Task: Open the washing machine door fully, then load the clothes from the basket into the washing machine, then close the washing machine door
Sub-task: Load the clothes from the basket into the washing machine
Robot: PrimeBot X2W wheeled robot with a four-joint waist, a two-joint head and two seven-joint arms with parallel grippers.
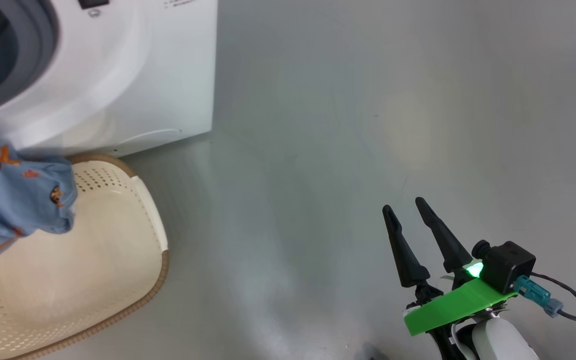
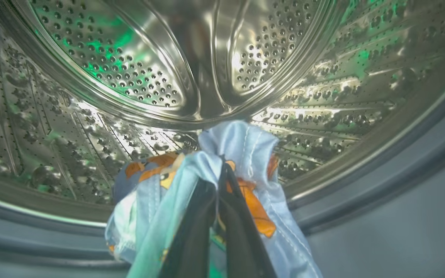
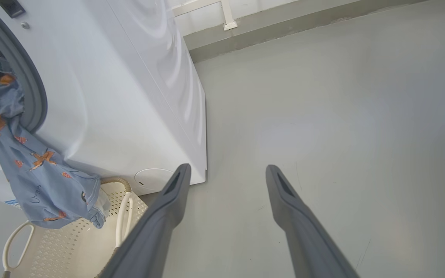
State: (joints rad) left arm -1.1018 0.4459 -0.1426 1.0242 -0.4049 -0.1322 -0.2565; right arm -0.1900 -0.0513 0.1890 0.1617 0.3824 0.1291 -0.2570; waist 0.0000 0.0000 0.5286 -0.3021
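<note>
The clothes (image 2: 242, 146) are being pinched between the tightly closed fingers of the left gripper (image 2: 221, 172) at the mouth of the washing machine (image 1: 143, 75) — the steel drum (image 2: 129, 58) gleaming just ahead. Blue fabric is being draped from the grey gasket (image 3: 37, 92) down over the basket (image 1: 118, 260), while the right gripper (image 1: 403, 204) is being held wide open, empty, above the floor (image 1: 343, 150).

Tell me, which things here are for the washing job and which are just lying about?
For the job: washing machine; clothes, pinched in the left gripper; basket.
Just there: right gripper, open and holding nothing; grey floor; white post.
</note>
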